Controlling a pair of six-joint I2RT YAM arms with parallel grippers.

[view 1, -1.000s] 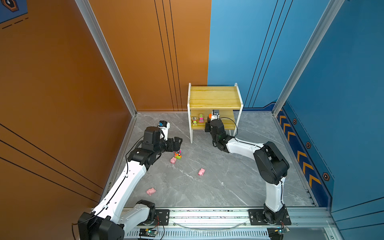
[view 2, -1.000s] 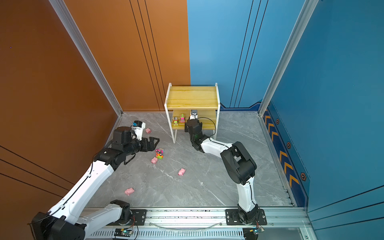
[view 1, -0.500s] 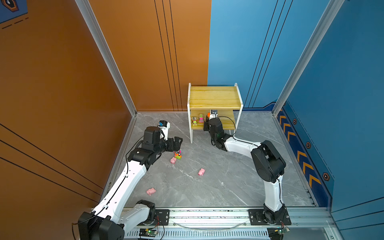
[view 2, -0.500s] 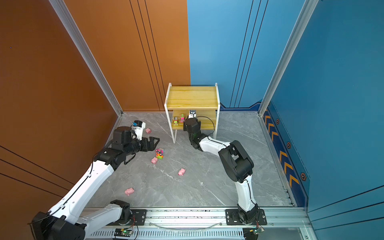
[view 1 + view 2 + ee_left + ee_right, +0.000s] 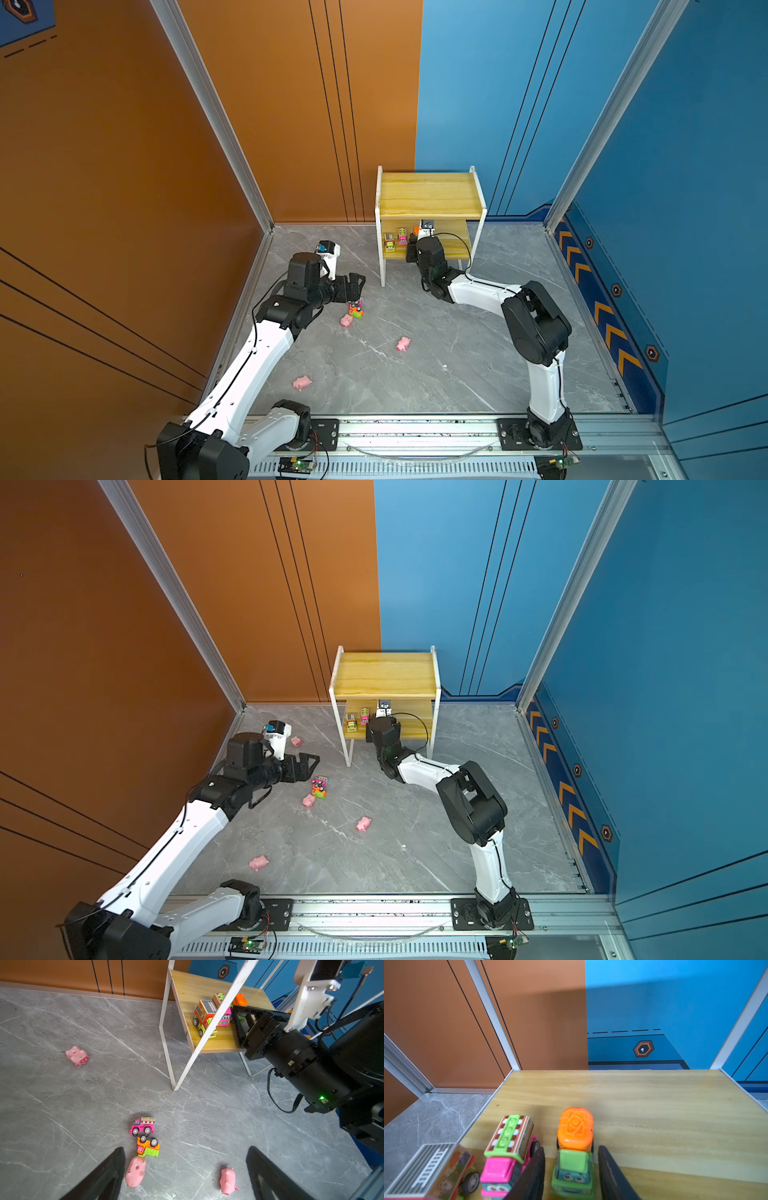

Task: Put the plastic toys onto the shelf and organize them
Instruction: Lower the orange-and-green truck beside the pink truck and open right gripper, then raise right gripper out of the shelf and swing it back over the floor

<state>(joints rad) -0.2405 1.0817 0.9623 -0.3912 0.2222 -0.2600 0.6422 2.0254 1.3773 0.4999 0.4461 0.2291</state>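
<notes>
The shelf (image 5: 428, 195) stands at the back wall. On its lower board (image 5: 654, 1105) three trucks stand in a row: a grey-roofed one (image 5: 431, 1172), a pink one (image 5: 508, 1151) and a green one with an orange top (image 5: 574, 1157). My right gripper (image 5: 571, 1148) is open around the green truck, with a gap on each side. My left gripper (image 5: 185, 1153) hangs open above the floor. Below it lie a pink truck (image 5: 143, 1126), an overturned orange truck (image 5: 148, 1146) and two pink pigs (image 5: 135, 1171) (image 5: 227, 1180).
Another pig (image 5: 302, 382) lies near the front left of the grey floor, and one more (image 5: 296, 741) sits behind my left arm by the orange wall. The shelf's white front leg (image 5: 166, 1043) stands close to the left gripper. A metal rail (image 5: 415, 428) runs along the front.
The right gripper's jaws have widened off the green-and-orange truck, which now stands free on the lower board. The left arm has not moved.
</notes>
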